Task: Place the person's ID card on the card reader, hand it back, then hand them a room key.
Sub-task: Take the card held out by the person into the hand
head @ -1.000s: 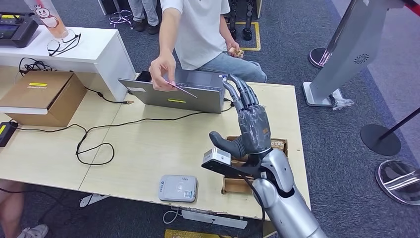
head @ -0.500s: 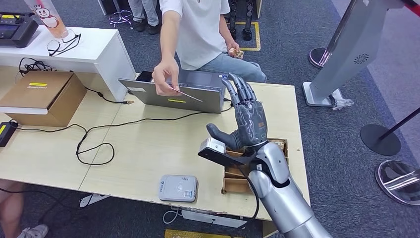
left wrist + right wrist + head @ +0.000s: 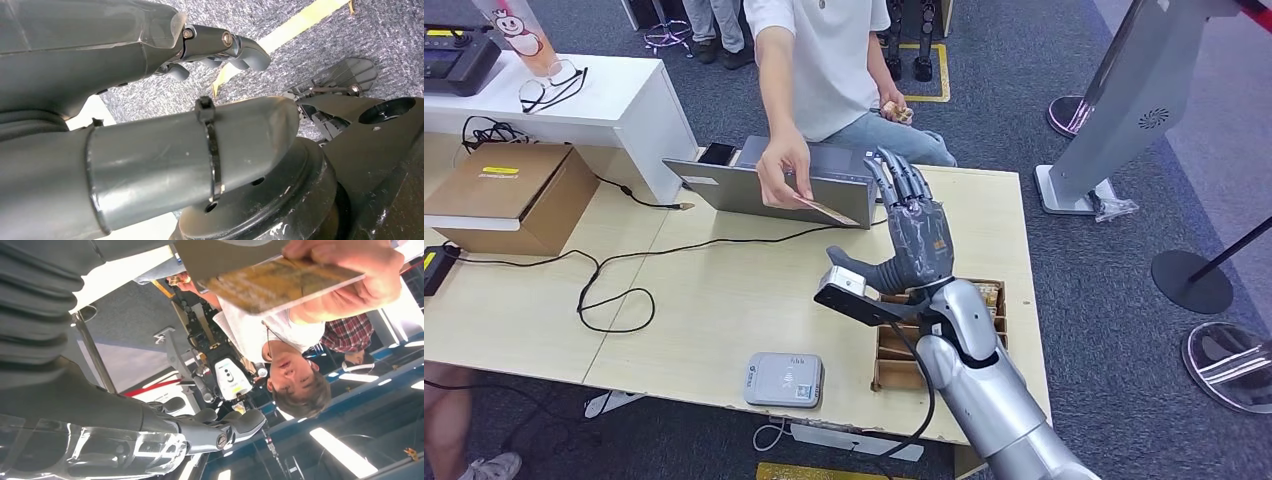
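A person across the table holds the ID card (image 3: 829, 211) out in their hand (image 3: 784, 170), just left of my right hand (image 3: 911, 235). That hand is raised above the table, fingers straight and spread, thumb out toward the card, holding nothing. In the right wrist view the card (image 3: 280, 282) hovers beyond my fingers (image 3: 215, 430), a gap apart from them. The grey card reader (image 3: 783, 379) lies flat near the table's front edge. My left hand (image 3: 125, 55) hangs by my body above the carpet, holding nothing.
A wooden box (image 3: 902, 368) with compartments sits under my right wrist. An open laptop (image 3: 774, 185) stands at the table's far edge, with black cables (image 3: 614, 290) running across the left part. A cardboard box (image 3: 514, 195) sits far left.
The person's hand has brought the card down and to the right, closer to my right hand. My right hand has shifted slightly left and forward, still spread.
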You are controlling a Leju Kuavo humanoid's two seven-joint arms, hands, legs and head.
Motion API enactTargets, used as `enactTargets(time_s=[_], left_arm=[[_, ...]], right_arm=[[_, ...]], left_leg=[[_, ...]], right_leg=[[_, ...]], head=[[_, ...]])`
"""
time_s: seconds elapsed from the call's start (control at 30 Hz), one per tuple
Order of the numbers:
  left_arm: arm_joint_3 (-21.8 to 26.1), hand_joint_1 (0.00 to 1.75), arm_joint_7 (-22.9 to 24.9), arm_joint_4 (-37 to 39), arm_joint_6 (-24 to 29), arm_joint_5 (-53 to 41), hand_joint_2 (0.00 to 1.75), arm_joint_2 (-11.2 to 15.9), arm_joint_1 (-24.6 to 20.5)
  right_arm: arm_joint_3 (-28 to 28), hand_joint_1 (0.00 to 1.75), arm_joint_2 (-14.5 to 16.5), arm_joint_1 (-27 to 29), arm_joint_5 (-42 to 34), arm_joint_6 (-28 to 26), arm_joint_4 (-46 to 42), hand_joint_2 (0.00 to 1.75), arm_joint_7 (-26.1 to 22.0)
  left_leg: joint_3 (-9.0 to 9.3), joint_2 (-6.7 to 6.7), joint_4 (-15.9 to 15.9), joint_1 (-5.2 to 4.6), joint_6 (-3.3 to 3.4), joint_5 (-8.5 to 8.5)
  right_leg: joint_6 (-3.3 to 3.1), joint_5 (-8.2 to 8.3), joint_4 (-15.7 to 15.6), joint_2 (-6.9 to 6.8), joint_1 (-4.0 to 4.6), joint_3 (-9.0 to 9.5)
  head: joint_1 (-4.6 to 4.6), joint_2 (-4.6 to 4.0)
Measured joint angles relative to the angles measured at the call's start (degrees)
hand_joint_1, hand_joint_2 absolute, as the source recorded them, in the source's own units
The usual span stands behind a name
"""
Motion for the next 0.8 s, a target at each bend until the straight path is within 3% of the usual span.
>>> enactTargets(time_s=[0.8], left_arm=[[-0.15,0.0,0.86,0.04,0.56,0.77,0.0,0.44,-0.48]], right_arm=[[0.0,0.0,1.08,-0.63,0.11,0.07,3.07,1.75,0.42]], left_leg=[[0.0,0.0,0.0,0.0,0.0,0.0]], right_leg=[[0.0,0.0,0.0,0.0,0.0,0.0]], head=[[0.0,0.0]])
